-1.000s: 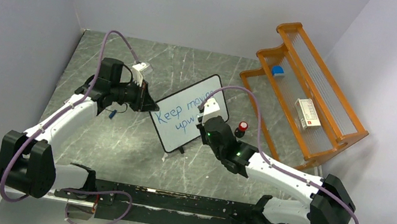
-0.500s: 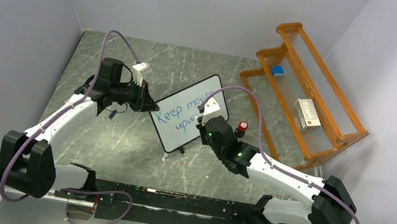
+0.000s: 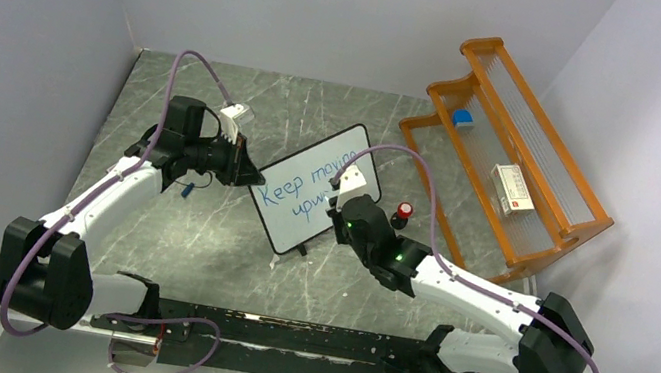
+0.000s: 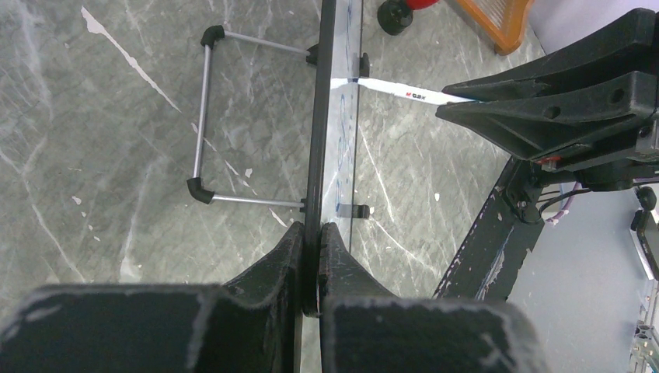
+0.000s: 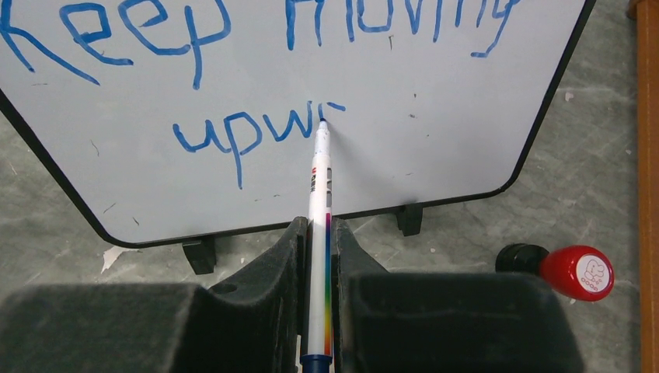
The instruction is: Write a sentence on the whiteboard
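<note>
Change: right gripper has crept slightly rightward; whiteboard unmoved.
Sentence: blue "Keep moving" above unfinished "upwr".
Whiteboard: standing mid table.
Marker: tip on board, clamped in right gripper.
Left gripper: pinching whiteboard's edge.

— What does the whiteboard say?
— The sentence is in blue: "Keep moving" on the top line, then "upw" and one part-made letter below. The marker has print on its barrel, too small to read.
</note>
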